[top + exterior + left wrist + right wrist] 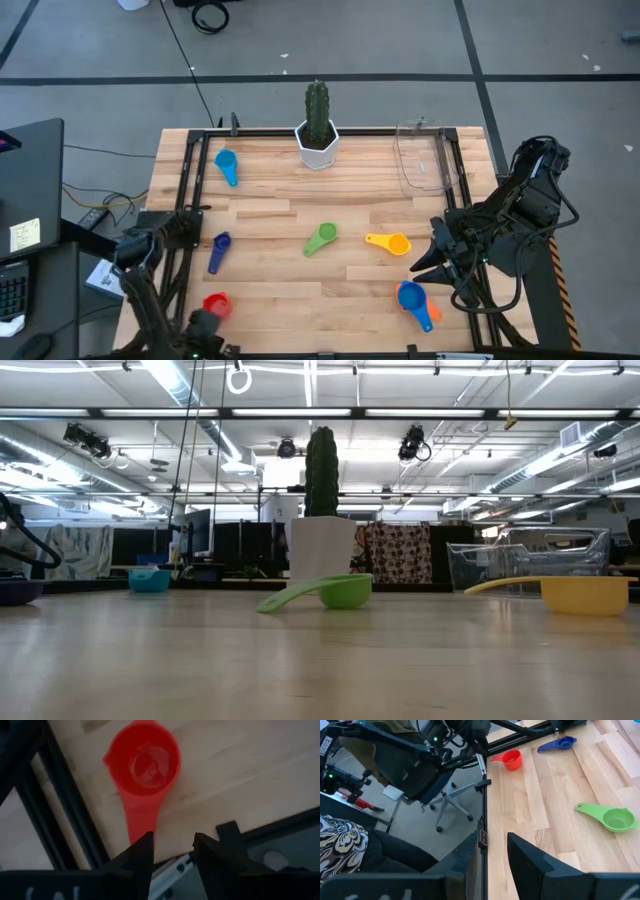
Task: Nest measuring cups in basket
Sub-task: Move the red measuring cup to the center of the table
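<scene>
Red measuring cup (pixel 145 765) on the table just beyond the left claw (pixel 172 852), fingers apart, empty.

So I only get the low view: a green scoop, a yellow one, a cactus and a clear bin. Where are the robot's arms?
Observer: Both are at the table's near edge. The left pincer hangs open just above the handle of a red cup that your view lacks.
Operator: And the right one?
Observer: The right pincer is open with nothing in it, out at the table's right edge.
Operator: Any other cups I can't see?
Observer: Yes, a blue cup lies near the right arm, with the handle of an orange cup sticking out beside it.
</scene>
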